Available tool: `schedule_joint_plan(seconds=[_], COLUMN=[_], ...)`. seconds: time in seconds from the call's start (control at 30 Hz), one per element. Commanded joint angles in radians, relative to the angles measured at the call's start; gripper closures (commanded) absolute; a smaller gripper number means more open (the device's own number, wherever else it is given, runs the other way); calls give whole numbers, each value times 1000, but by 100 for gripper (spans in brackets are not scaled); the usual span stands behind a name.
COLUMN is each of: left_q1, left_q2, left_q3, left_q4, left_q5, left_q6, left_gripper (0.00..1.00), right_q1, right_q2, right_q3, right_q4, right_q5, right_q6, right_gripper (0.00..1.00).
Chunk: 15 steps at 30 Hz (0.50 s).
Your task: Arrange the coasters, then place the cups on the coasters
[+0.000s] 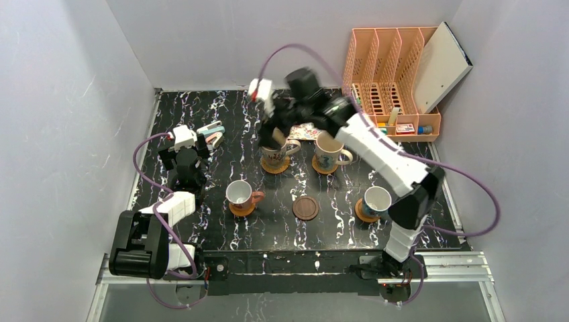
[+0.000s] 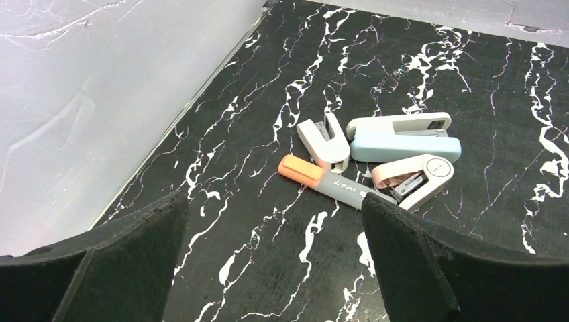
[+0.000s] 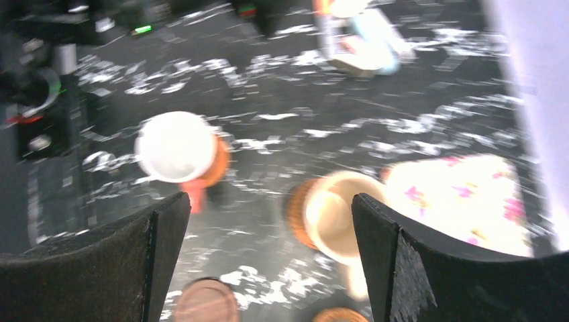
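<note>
Top view: bright, even light from above, soft short shadows on the table (image 1: 228,127). The right arm's wrist (image 1: 305,84) is smeared by motion. Left wrist view: sharp, staplers (image 2: 402,137) crisp. Right wrist view: heavy motion blur everywhere, floral tray (image 3: 463,198) blown out, white cup (image 3: 176,146) glaring, edges dark.

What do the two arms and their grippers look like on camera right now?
The left arm and right arm are boxy white shells over black joints and bases. A purple cable loops loosely along each arm. The left gripper and right gripper have broad, matte black fingers with a rough, foam-like surface. No lettering is readable.
</note>
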<state>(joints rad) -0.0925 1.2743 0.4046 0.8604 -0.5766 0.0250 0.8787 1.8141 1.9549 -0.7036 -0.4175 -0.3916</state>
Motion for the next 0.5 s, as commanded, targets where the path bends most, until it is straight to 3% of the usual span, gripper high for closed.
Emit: schedule_joint_plan(seconds=[0.0, 0.23, 0.47], left_q1=[9, 10, 10], left_q2=[9, 16, 23], left_q3=[11, 11, 11], left_q4=[23, 23, 24], left_q5=[-3, 15, 37], left_q6=[-14, -12, -10], left_gripper=[2, 2, 2], right_q1=[-203, -473, -647], right_q2=[-85, -83, 84], right_q3=[73, 11, 52], right_q4=[2, 116, 155], right_q5=[79, 96, 85], right_q6=[-5, -20, -5], right_gripper=[2, 2, 3])
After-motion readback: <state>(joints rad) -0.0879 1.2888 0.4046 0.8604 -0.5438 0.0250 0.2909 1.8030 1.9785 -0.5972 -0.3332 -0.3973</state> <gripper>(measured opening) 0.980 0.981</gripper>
